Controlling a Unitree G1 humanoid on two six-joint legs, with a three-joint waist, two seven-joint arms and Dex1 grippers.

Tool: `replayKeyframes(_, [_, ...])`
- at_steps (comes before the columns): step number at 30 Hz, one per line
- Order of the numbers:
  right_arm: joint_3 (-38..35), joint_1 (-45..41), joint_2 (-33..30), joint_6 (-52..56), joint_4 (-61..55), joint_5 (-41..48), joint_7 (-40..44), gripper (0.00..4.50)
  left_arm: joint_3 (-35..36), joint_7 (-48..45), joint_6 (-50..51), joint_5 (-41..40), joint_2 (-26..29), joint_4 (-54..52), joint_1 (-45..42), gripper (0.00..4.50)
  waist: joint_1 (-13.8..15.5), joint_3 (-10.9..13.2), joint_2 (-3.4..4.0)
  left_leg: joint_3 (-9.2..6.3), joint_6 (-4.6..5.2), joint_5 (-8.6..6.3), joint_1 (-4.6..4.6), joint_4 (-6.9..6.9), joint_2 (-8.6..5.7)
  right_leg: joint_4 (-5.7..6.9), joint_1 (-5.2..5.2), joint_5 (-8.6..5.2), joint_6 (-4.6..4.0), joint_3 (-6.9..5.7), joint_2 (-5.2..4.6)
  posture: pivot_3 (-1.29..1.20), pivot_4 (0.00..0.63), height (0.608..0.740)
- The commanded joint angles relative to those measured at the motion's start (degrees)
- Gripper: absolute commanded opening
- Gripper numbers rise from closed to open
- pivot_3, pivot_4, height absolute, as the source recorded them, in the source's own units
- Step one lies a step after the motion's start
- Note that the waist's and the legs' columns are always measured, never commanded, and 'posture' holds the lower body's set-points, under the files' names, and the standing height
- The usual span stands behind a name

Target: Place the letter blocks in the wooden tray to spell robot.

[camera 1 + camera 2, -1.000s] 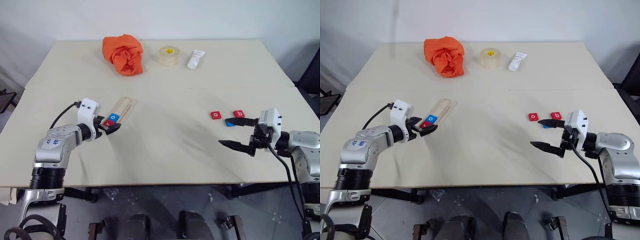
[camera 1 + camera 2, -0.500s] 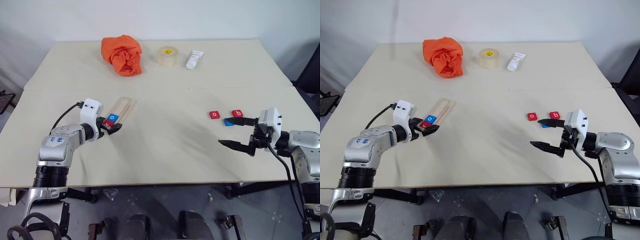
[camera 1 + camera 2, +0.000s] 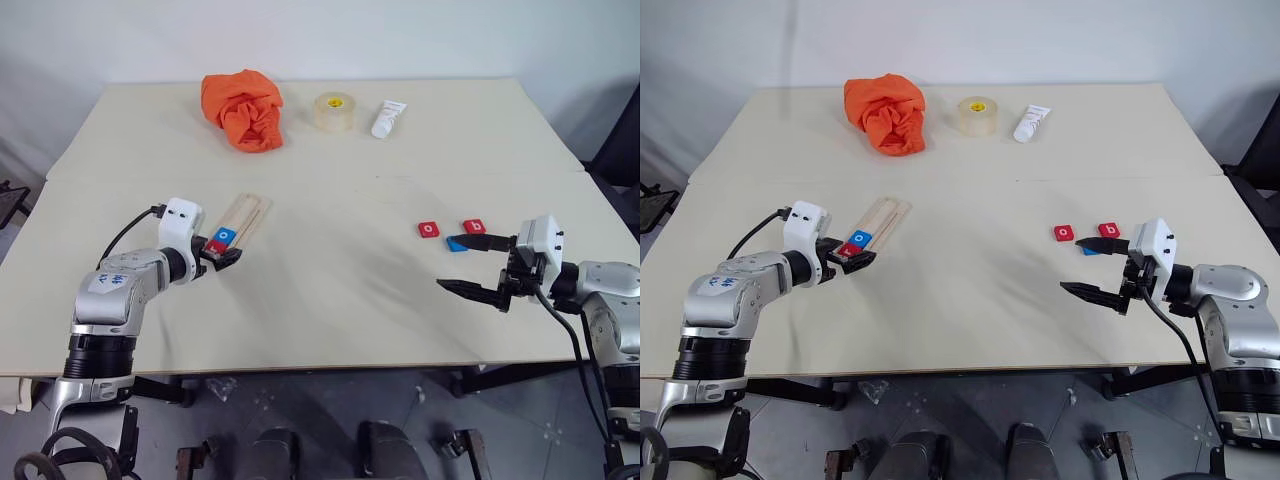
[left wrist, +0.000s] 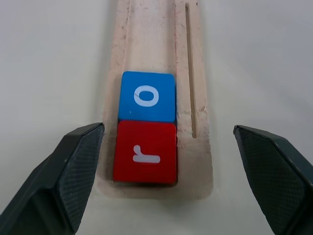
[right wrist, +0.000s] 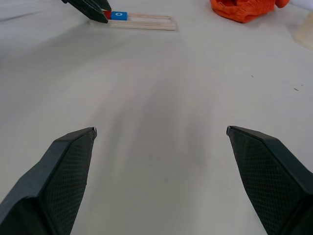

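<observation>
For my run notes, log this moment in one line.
tray: r, o placed | left gripper: open at tray | right gripper: open, empty | three blocks loose

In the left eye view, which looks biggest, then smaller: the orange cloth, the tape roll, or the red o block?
1. orange cloth
2. tape roll
3. red o block, smallest though it lies nearer the camera

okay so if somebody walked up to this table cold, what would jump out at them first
Probably the orange cloth bunched at the table's far edge, beside a tape roll and a white tube. Next, the wooden tray near the left pincer, with a red r block and blue o block already seated. Three more blocks lie by the open right pincer.
</observation>
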Motion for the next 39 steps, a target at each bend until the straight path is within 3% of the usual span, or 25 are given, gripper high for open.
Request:
replayKeyframes(1, [-1.53,0.11,-0.99,-0.28,-1.97,0.65,-0.22,4.46,1.26,0.52,1.14,0.03,0.63,-1.80,0.65,4.50,0.03,0.00,0.00,0.00,0.00,0.00,0.00,0.00,0.00,0.00,0.00,0.00,0.00,0.00,0.00,0.00,0.150,0.740])
replayKeyframes(16, [-0.99,-0.01,-0.51,-0.02,-2.07,0.56,-0.96,4.46,1.43,0.50,0.37,0.81,1.64,2.66,-1.56,4.50,0.05,0.00,0.00,0.00,0.00,0.00,0.00,0.02,-0.01,0.01,0.00,0.00,0.00,0.00,0.00,0.00,0.150,0.740])
replayKeyframes(38, [-0.76,0.04,-0.32,-0.18,-2.00,0.37,-1.74,4.46,-7.10,-6.82,-2.54,3.95,2.56,7.82,-2.64,4.50,1.13,-0.01,0.01,0.01,0.01,0.01,0.00,0.06,-0.04,0.02,0.02,0.00,0.00,0.00,-0.01,0.00,0.150,0.740])
replayKeyframes(39, [-0.76,0.07,-0.32,-0.17,-2.06,0.39,-1.77,4.49,-7.00,-6.14,-2.64,4.27,2.20,8.29,-2.75,4.31,1.15,-0.01,0.01,0.01,0.01,0.01,0.00,0.06,-0.04,0.02,0.02,0.00,0.01,0.00,-0.01,0.00,0.150,0.740])
